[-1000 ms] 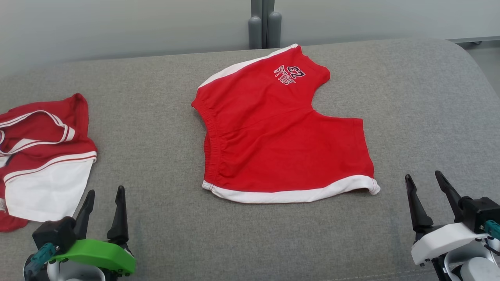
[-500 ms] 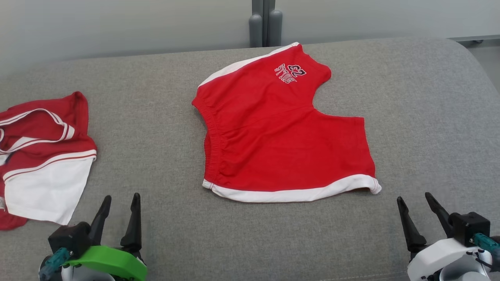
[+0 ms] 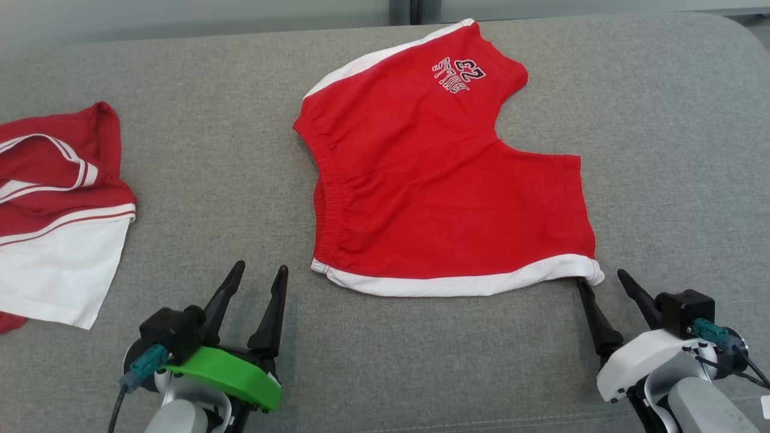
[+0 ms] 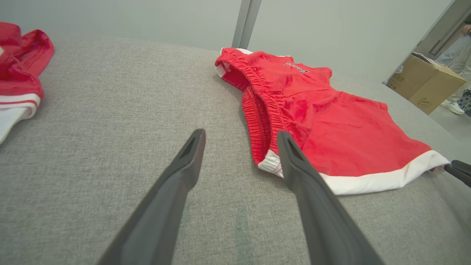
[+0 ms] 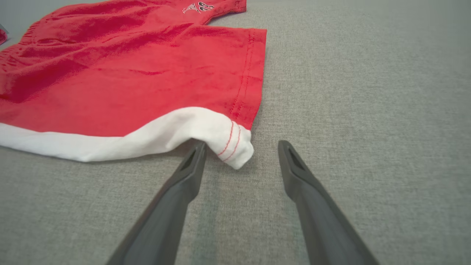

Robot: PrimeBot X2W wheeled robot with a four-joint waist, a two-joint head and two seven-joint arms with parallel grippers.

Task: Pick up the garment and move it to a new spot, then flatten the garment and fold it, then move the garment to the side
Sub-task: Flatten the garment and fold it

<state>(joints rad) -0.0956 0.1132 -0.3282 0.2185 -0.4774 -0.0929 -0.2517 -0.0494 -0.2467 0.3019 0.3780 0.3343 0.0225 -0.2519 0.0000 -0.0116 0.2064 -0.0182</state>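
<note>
1. The red shorts (image 3: pixel 445 180) lie spread flat mid-way across the grey cushion (image 3: pixel 198 168), with the waistband to the robot's left and the white stripe nearest the robot
2. The left gripper (image 3: pixel 261 266) and the right gripper (image 3: pixel 601 278) are both spread wide and empty. Each faces 1 near corner, probably to lift that edge for a fold
3. I cannot tell if the right finger is under the curled hem corner (image 5: pixel 230 141). The lettering is unreadable, and another garment (image 3: pixel 54 210) is cut off at the left
</note>
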